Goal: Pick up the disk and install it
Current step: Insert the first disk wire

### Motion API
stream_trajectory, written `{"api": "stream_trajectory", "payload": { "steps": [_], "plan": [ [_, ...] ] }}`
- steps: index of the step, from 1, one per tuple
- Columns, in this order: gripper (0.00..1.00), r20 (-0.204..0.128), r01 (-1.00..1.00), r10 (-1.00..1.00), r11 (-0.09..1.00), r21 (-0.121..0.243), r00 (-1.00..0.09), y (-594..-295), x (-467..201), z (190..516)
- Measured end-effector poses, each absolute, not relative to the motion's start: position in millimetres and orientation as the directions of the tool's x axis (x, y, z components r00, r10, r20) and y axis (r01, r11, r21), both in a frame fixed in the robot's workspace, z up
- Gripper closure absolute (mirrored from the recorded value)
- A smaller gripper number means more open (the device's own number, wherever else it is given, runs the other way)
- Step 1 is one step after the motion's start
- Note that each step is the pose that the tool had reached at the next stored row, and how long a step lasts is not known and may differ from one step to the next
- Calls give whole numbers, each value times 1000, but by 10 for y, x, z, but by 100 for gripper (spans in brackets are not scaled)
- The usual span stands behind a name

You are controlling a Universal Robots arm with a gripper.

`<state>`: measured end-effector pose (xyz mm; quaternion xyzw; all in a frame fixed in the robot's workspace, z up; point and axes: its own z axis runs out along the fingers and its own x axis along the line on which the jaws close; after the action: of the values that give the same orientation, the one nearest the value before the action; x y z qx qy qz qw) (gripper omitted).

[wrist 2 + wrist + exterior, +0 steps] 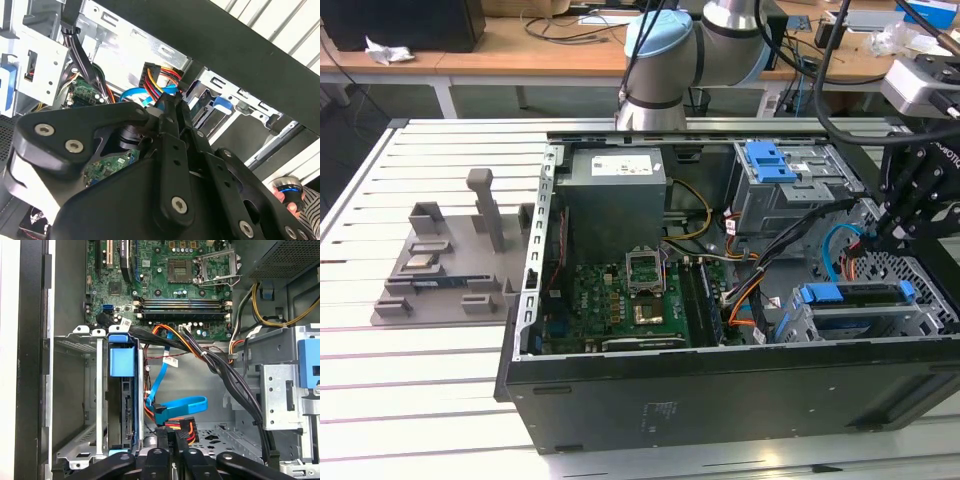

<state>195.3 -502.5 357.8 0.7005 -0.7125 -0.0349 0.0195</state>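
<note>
Black gripper hangs inside the open computer case at the exterior view's right, just above the drive cage; its fingers are drawn narrowly together on the plug with red, yellow and black wires; the blue flat cable loops just beside it; the disk, in its blue frame, sits seated in the cage, also seen edge-on in the first wrist view; green circuit board lies at the case's middle.
</note>
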Motion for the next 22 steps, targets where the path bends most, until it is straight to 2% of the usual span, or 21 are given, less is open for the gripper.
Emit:
{"api": "stream_trajectory", "payload": {
  "steps": [6, 16, 22],
  "plan": [
    [83, -21, -997, -1000, 16, 77, -18, -5035, 1954, 3577],
    [83, -21, -997, -1000, 14, 77, -16, -5366, 1887, 3528],
    [83, -21, -997, -1000, 2, 77, -4, -5379, 1863, 3475]
  ]
}}
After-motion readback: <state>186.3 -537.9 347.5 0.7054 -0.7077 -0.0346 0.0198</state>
